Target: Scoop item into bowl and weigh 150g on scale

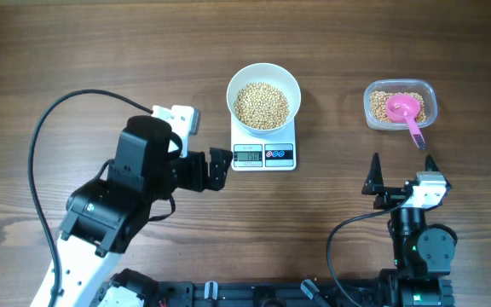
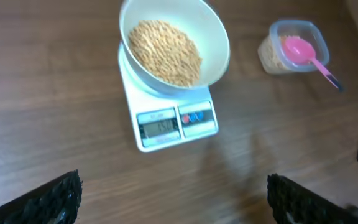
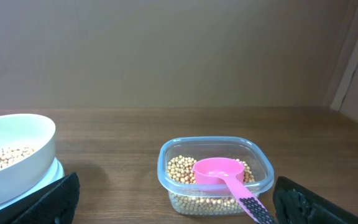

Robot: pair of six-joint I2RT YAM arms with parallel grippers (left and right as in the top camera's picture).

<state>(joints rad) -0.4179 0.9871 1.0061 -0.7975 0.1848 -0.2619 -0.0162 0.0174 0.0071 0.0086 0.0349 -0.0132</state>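
Right gripper (image 1: 401, 164) and left gripper (image 1: 225, 168) both sit wide open, holding nothing. Just past the left one, the small flat white digital scale (image 1: 263, 155) carries the round glossy white bowl (image 1: 237, 81), heaped with small tan beans (image 1: 261, 104). They're loose and rolly I'd guess, so grab the pink plastic scoop (image 1: 403, 108) by its stiff handle, in the clear plastic container (image 1: 367, 104)

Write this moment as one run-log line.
bowl: on scale, holding beans | scoop: in container | left gripper: open, empty | right gripper: open, empty
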